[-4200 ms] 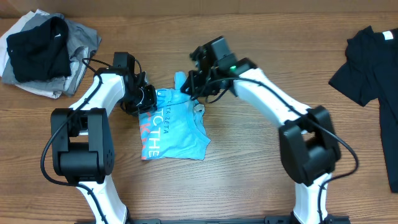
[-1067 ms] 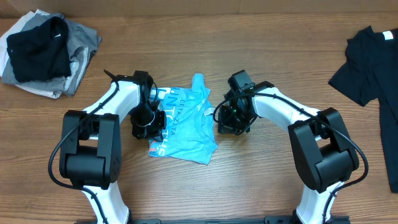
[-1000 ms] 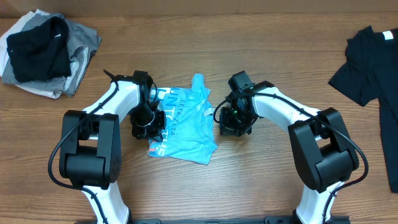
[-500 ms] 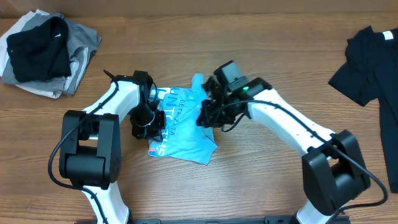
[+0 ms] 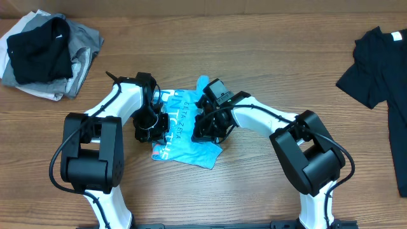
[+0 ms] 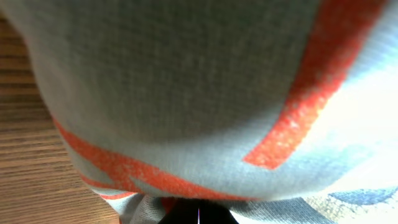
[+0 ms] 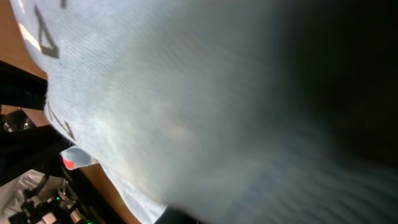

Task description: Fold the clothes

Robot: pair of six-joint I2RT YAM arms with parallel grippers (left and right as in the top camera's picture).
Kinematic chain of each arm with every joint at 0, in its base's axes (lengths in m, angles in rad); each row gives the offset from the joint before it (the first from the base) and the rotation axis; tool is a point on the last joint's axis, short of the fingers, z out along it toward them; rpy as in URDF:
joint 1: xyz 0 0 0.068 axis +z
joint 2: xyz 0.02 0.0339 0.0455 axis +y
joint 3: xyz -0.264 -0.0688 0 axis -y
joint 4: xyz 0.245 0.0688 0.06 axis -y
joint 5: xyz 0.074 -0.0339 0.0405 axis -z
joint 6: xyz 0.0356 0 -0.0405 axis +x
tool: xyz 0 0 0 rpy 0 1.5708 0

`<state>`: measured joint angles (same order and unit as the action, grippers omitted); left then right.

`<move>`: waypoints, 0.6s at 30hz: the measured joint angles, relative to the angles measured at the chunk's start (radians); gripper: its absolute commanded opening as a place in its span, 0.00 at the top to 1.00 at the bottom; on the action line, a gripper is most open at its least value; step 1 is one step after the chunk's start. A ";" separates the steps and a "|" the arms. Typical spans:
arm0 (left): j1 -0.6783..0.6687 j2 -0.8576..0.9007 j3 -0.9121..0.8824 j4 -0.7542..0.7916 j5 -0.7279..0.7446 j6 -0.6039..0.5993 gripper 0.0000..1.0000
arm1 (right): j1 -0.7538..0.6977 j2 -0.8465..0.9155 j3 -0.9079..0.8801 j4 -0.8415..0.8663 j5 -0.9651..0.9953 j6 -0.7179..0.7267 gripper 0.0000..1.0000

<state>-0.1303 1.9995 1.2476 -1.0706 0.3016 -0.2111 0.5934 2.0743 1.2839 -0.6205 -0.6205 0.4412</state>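
Note:
A light blue T-shirt (image 5: pixel 184 144) with red and dark lettering lies crumpled mid-table between my arms. My left gripper (image 5: pixel 152 131) sits at the shirt's left edge, shut on the fabric. In the left wrist view the cloth (image 6: pixel 186 74) drapes over the lens, and only a dark bit of the jaws (image 6: pixel 199 215) shows. My right gripper (image 5: pixel 204 130) is over the shirt's middle, shut and empty. In the right wrist view the blue cloth (image 7: pixel 186 93) fills the frame and hides the fingers.
A pile of grey and white clothes (image 5: pixel 82 39) with a black garment (image 5: pixel 38 48) on top lies at the far left corner. A black shirt (image 5: pixel 381 63) is spread at the right edge. Bare wood table (image 5: pixel 254 184) lies in front.
My right gripper has moved left from the shirt's right edge to over its middle. My left arm has moved along the left edge.

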 measured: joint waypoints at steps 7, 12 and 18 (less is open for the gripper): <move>0.001 0.000 0.001 -0.013 -0.018 -0.035 0.96 | -0.037 -0.001 0.010 -0.078 -0.008 0.003 0.96; 0.029 0.000 0.002 -0.037 -0.025 -0.077 0.96 | -0.052 -0.001 0.011 -0.092 -0.016 0.003 0.96; 0.132 0.014 -0.008 -0.089 -0.129 -0.113 0.96 | -0.057 -0.003 0.012 -0.104 -0.010 0.011 0.96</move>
<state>0.0021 2.0140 1.2400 -1.1595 0.1722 -0.3237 0.5365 2.0716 1.2961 -0.7246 -0.6304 0.4519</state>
